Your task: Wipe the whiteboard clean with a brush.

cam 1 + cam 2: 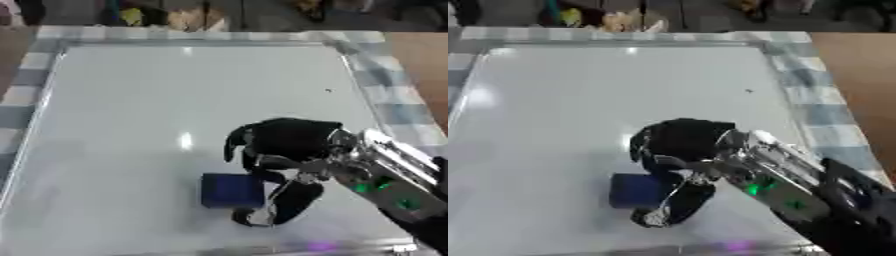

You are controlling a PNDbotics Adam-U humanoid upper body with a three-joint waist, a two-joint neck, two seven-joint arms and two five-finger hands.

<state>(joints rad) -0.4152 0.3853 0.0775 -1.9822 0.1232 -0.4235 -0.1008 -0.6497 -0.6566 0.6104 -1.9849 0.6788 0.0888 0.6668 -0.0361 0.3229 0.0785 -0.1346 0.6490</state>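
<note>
A large whiteboard point(157, 115) lies flat and fills most of the view. On its near part sits a dark blue block-shaped brush point(232, 190). My right hand point(284, 142) comes in from the lower right, black with a silver forearm, and its fingers and thumb curl around the brush's right side. A tiny dark mark point(328, 90) shows on the board near its right edge. My left hand shows in no view.
A checked grey and white cloth point(394, 100) lies under the board and shows along its right, left and far edges. Brown tabletop point(859, 75) lies beyond on the right. Clutter sits past the far edge.
</note>
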